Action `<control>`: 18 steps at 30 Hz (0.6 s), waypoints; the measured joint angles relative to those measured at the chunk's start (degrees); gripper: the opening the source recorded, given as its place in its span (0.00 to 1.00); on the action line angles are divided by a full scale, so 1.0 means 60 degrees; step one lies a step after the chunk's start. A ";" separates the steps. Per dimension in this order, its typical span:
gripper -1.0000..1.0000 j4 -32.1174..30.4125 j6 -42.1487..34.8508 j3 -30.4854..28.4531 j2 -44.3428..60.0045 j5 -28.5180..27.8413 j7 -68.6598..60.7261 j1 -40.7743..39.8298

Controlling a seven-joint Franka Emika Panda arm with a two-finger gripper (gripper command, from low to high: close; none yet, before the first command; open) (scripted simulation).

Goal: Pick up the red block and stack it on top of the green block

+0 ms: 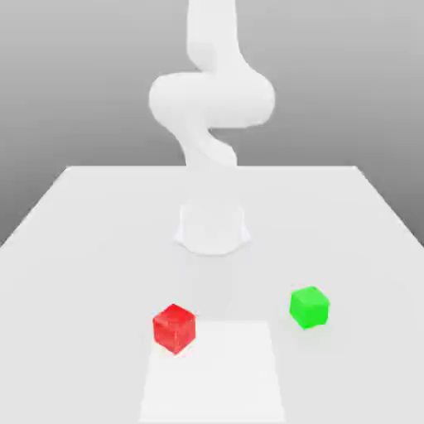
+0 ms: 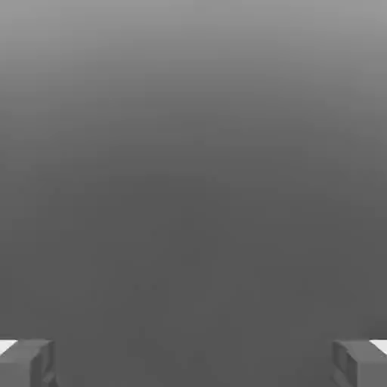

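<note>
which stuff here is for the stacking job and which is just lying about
For the job:
- red block
- green block
- pincer, open with nothing in it

Just there:
- white table
- paler square patch on the table beside the red block

The exterior view is very bright. The white arm (image 1: 211,99) almost melts into the pale desk (image 1: 83,215), with soft, fuzzy edges. There are hardly any shadows. The hand view is dim and grey, darker lower down.
</note>
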 joint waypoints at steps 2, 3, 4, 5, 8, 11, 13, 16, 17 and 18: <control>0.50 -0.0541 0.0462 0.0096 0.0646 -0.0010 0.0447 -0.0246; 0.50 -0.0805 0.0689 0.0137 0.0964 -0.0018 0.0669 -0.0362; 0.50 -0.1068 0.0913 0.0169 0.1280 -0.0031 0.0893 -0.0469; 0.50 -0.1329 0.1137 0.0205 0.1595 -0.0038 0.1112 -0.0581; 0.50 -0.2114 0.1808 0.0298 0.2544 -0.0057 0.1773 -0.0908; 0.50 -0.2918 0.2493 0.0326 0.3528 -0.0095 0.2468 -0.1188; 0.50 -0.3480 0.2984 0.0331 0.4229 -0.0097 0.2941 -0.1372; 0.50 -0.4379 0.3800 0.0310 0.5407 -0.0031 0.3662 -0.1636; 0.50 -0.4648 0.4156 0.0272 0.5912 0.0011 0.3882 -0.1689; 0.50 -0.4773 0.4512 0.0244 0.6383 0.0025 0.4018 -0.1729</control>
